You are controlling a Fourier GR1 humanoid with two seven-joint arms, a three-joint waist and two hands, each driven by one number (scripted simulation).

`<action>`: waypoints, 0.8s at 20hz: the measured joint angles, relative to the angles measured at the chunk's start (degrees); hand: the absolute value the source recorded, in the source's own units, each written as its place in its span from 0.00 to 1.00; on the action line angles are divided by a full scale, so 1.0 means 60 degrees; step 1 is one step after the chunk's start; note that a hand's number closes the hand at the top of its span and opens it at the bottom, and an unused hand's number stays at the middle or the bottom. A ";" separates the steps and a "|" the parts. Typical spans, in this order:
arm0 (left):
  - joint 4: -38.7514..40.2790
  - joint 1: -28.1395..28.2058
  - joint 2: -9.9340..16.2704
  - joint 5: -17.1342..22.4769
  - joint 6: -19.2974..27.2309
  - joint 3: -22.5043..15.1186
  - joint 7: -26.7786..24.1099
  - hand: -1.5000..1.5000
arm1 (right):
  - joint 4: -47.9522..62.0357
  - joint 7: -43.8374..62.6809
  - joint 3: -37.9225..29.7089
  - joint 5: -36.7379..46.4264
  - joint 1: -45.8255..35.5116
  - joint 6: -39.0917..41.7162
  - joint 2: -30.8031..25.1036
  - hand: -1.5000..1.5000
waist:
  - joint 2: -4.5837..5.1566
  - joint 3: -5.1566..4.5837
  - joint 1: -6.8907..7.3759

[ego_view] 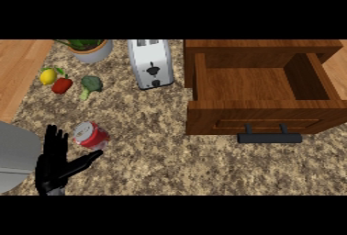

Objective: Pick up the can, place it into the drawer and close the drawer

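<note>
Fingers (54,140) of left hand (53,165) straight, thumb spread toward the can; nothing held. Can (90,135) stands upright on the bench (169,156), just right of the fingers, far left of the open drawer (261,85). Step: grasp. Advice: bring palm beside can, curl round its body, not its ends; it may tip over. Right hand unseen.
</note>
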 measured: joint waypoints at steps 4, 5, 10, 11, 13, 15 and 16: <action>0.0752 -0.0244 0.0099 0.0246 -0.0247 0.0175 -0.0363 0.00 | -0.0123 0.0090 0.0078 0.0215 -0.0159 -0.0023 0.0191 0.00 | 0.0001 -0.0001 0.0005; 0.0856 -0.0182 0.0030 0.0271 -0.0308 0.0147 -0.0512 0.00 | -0.0041 0.0084 -0.0050 0.0062 -0.0143 0.0063 0.0125 0.00 | 0.0000 -0.0001 0.0006; 0.2260 -0.0800 0.0162 0.0525 -0.0663 0.0379 -0.1176 0.00 | -0.0387 0.0352 -0.0173 -0.0267 0.0077 0.0159 0.0186 0.00 | 0.0000 -0.0001 -0.0018; 0.2453 -0.0856 0.0101 0.0509 -0.0668 0.0347 -0.1369 0.00 | -0.0362 0.0292 -0.0064 -0.0095 0.0017 0.0133 0.0258 0.00 | -0.0001 -0.0002 -0.0015; 0.3014 -0.1222 0.0104 0.0610 -0.0708 0.0415 -0.1571 0.00 | -0.0218 0.0310 -0.0115 -0.0072 -0.0139 0.0149 0.0219 0.00 | 0.0002 -0.0002 -0.0013; 0.3483 -0.1514 0.0155 0.0735 -0.0808 0.0492 -0.1722 0.00 | -0.0389 0.0490 -0.0221 -0.0299 -0.0094 0.0135 0.0229 0.00 | 0.0004 0.0001 -0.0020; 0.3705 -0.1676 0.0132 0.0806 -0.0832 0.0529 -0.1823 0.00 | -0.0496 0.0600 -0.0231 -0.0315 -0.0077 0.0099 0.0265 0.00 | 0.0003 -0.0002 -0.0022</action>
